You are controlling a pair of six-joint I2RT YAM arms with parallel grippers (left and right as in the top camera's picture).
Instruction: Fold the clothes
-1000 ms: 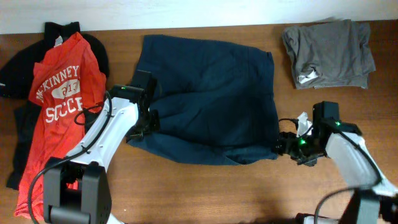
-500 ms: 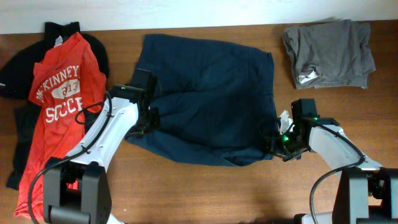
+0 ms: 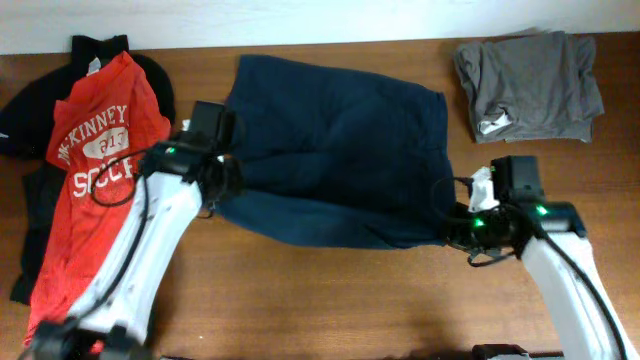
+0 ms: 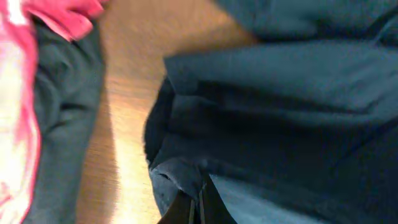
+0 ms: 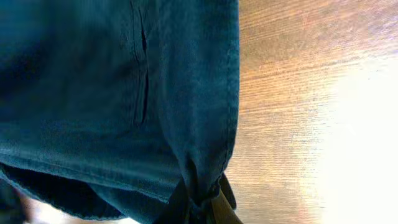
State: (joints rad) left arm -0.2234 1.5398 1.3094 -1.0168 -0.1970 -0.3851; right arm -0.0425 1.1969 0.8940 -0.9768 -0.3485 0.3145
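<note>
Left fingers [image 4: 185,213] and right fingers [image 5: 181,206] pinch near corners of the navy shorts [image 3: 340,150], fold not yet made; red T-shirt [image 3: 75,230] and black pieces [image 3: 25,110] wait, left.

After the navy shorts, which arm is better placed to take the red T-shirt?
Probably the left arm: its jaws, shut on the navy shorts, sit beside the red T-shirt. The right arm has its jaws shut on the shorts' opposite corner.
</note>
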